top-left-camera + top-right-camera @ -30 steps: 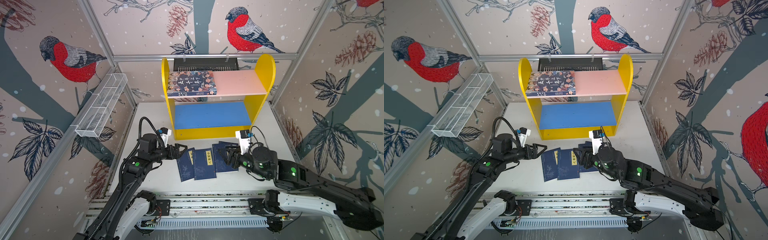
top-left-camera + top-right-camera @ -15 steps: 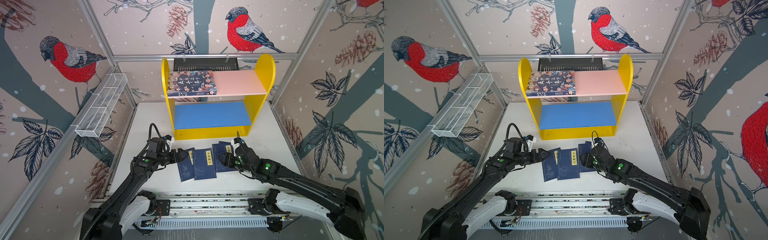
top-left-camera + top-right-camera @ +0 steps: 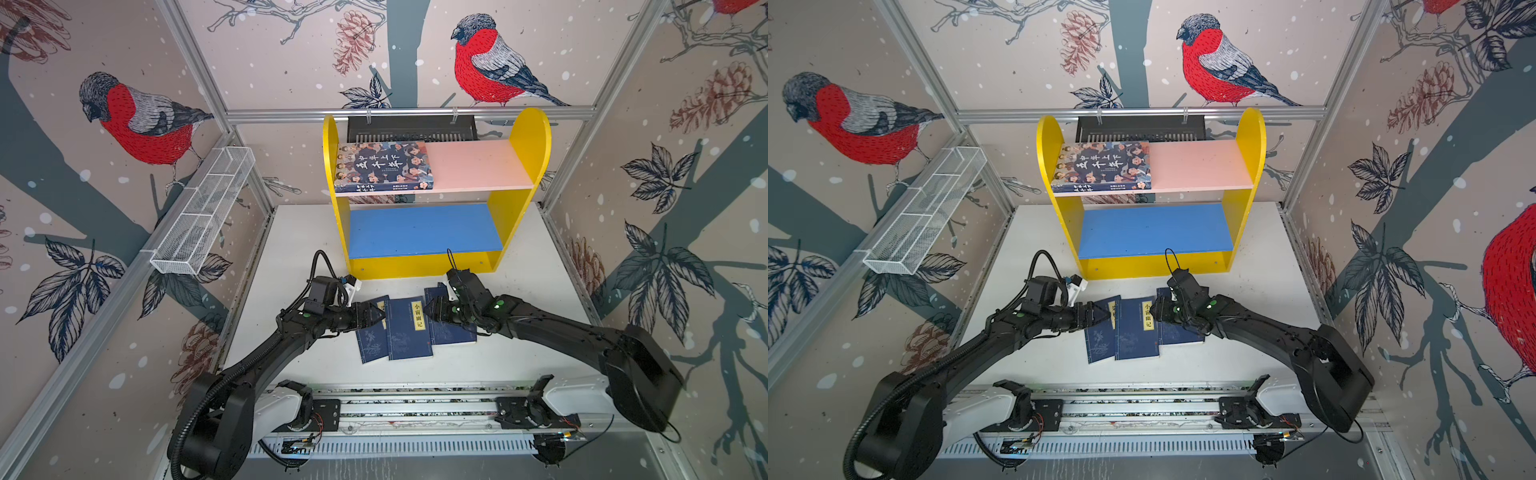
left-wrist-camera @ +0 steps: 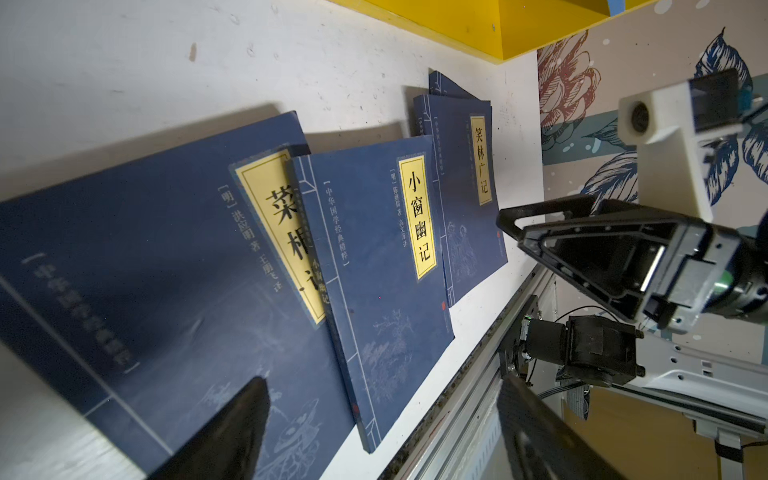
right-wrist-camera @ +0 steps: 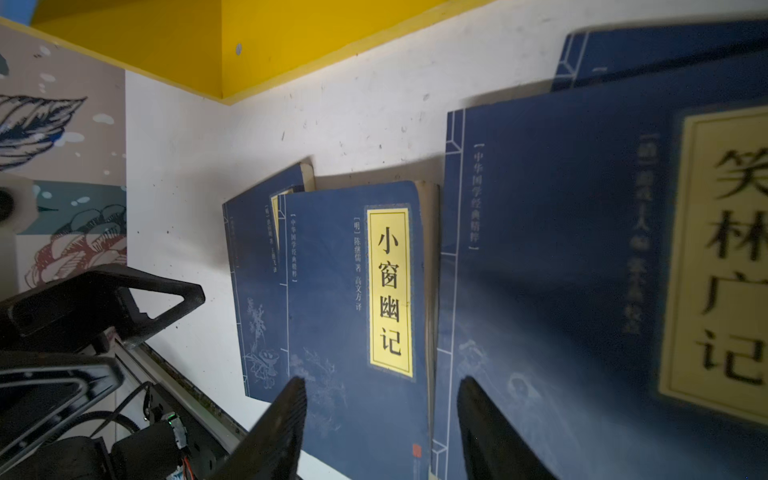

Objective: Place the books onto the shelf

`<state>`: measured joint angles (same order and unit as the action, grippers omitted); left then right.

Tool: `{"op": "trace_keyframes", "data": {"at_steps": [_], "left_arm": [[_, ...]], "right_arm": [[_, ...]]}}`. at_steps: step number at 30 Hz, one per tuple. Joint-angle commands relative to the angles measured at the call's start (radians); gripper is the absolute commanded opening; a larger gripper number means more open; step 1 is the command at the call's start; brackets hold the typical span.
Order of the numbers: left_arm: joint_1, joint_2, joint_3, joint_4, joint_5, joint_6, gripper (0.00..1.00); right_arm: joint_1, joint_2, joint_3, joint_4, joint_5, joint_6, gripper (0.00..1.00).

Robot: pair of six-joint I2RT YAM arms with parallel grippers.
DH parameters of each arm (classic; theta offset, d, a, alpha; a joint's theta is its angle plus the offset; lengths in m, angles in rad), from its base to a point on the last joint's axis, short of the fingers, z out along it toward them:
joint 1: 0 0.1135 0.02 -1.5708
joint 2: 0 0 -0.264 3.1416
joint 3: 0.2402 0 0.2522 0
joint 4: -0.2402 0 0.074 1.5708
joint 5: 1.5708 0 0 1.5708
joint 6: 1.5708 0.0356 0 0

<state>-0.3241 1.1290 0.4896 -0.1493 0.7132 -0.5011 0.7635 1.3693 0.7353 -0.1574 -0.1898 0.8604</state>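
Observation:
Several thin navy books with yellow labels lie fanned and overlapping on the white table in front of the shelf [image 3: 415,266]: a middle one [image 3: 409,328], a left one [image 3: 370,345] and a right one [image 3: 453,332]. An illustrated book [image 3: 384,166] lies flat on the shelf's pink upper board. My left gripper [image 3: 376,318] is open, low over the left book [image 4: 145,270]. My right gripper [image 3: 432,311] is open over the seam between the middle book [image 5: 353,291] and the right book [image 5: 561,249]. Neither holds anything.
A white wire mesh tray [image 3: 203,212] hangs on the left wall. A black slotted basket [image 3: 411,129] hangs behind the shelf. The blue lower board [image 3: 424,228] is bare. The arms' base rail [image 3: 415,407] runs along the table's front edge.
Both grippers have dropped and moved inward, the left rightward over the left book and the right leftward over the middle and right books. The books have not moved.

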Motion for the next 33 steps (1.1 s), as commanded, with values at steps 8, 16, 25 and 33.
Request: {"op": "trace_keyframes", "data": {"at_steps": [8,16,25,33], "left_arm": [[-0.065,0.011,-0.039,0.066,0.0,0.026,0.87],[-0.104,0.074,-0.054,0.091,-0.005,0.009,0.87],[-0.108,0.139,-0.05,0.124,0.036,0.013,0.85],[-0.109,0.204,-0.051,0.149,0.068,0.017,0.85]], "right_arm": [[0.0,0.122,0.008,0.119,-0.082,-0.058,0.57],[-0.001,0.176,0.034,0.108,-0.061,-0.096,0.57],[-0.002,0.249,0.049,0.102,-0.06,-0.087,0.57],[0.009,0.29,0.068,0.121,-0.088,-0.074,0.57]]}}
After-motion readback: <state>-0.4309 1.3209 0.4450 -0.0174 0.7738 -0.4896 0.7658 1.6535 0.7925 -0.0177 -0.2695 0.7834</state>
